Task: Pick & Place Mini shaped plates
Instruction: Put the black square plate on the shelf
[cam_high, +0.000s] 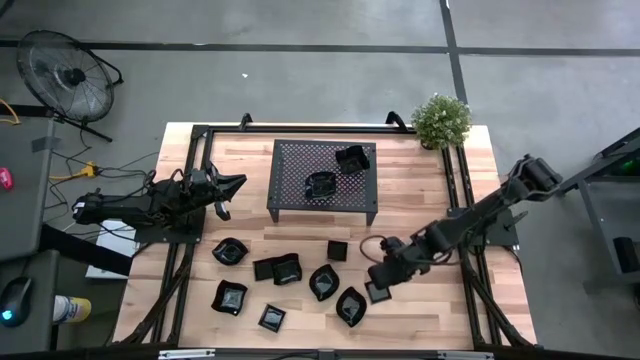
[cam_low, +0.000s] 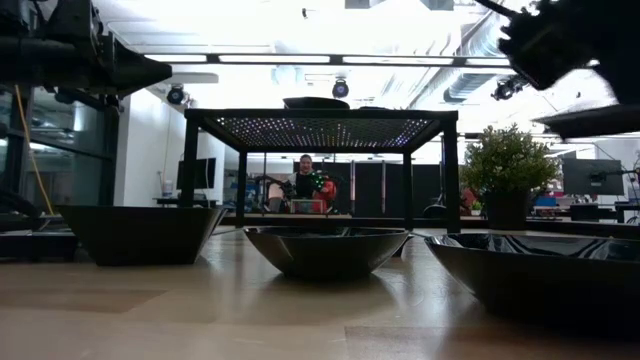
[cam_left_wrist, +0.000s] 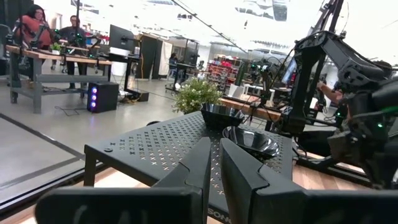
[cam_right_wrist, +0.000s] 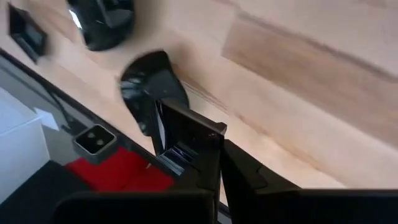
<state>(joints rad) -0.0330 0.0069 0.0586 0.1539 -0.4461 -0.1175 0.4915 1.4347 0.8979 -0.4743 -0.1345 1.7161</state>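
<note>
Several mini shaped plates, small glossy black dishes, lie on the wooden table's near half, among them a leaf-shaped one (cam_high: 351, 305) and a square one (cam_high: 337, 250). Two more (cam_high: 352, 158) (cam_high: 320, 186) rest on top of the black mesh rack (cam_high: 290, 160). My right gripper (cam_high: 380, 286) hovers over the near right part of the table, shut on a small square plate (cam_high: 378, 294). My left gripper (cam_high: 235, 183) waits shut at the rack's left side, pointing level toward it, touching nothing. My right gripper pinches the square plate by one side of its rim (cam_right_wrist: 200, 138) between its two fingers. The fingers slant down from the table's right. The plate hangs tilted below the fingers, lifted clear of the table to the right of a leaf-shaped plate (cam_right_wrist: 148, 87).
A potted plant (cam_high: 441, 120) stands at the far right corner. The rack stands on thin legs mid-table, with room beneath it. Bare wood lies right of the plates. Beyond the table are a floor fan (cam_high: 68, 76) and people at benches (cam_left_wrist: 37, 28).
</note>
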